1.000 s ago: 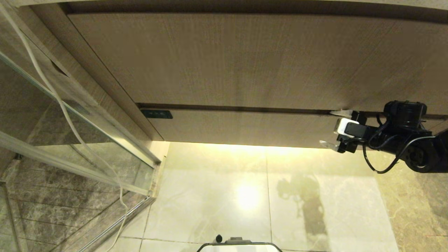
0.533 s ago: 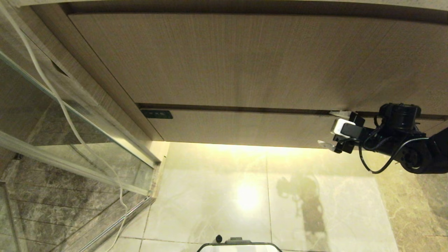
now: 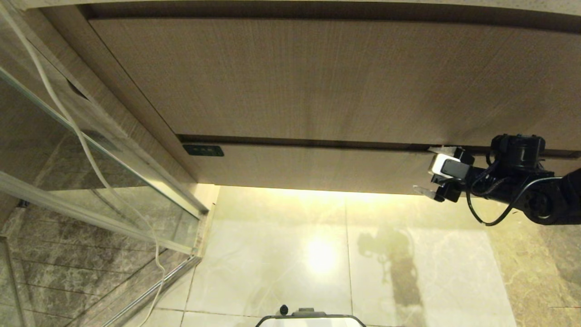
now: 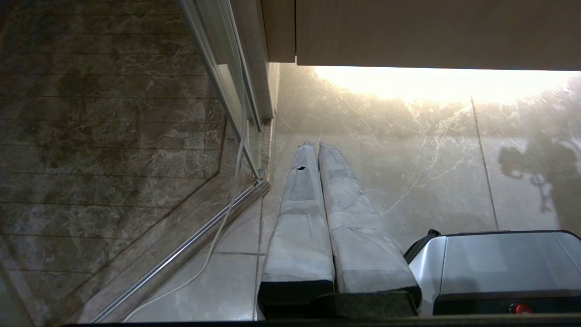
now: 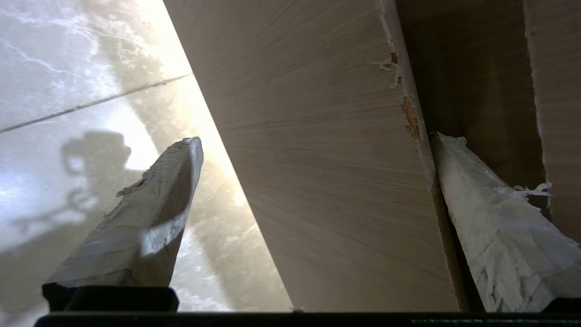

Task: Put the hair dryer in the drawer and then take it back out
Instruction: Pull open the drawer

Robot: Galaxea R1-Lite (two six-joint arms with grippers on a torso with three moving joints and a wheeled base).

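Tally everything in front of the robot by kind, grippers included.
Light-wood cabinet fronts: 2 (short drawer front with small dark label, taller wood panel)
Cables: 1 (long thin white cable)
Doors: 1 (glass shower door)
Grippers: 2 (left gripper, jaws shut; right gripper, jaws open astride the drawer front)
Total: 6

The right arm (image 3: 535,195) is matte black, built of chunky rounded joint housings, with a thin black cable looping loosely beneath it. A small white block (image 3: 439,164) sits near the right gripper (image 3: 429,170), whose fingers (image 5: 136,227) are long, tapered wedges wrapped in frayed, greyish-white tape on black bases. The left gripper (image 4: 313,147) has the same taped, tapering fingers (image 4: 299,227) on a black mount. The base (image 4: 499,268) is a silver-grey casing with a black rim and a small red button
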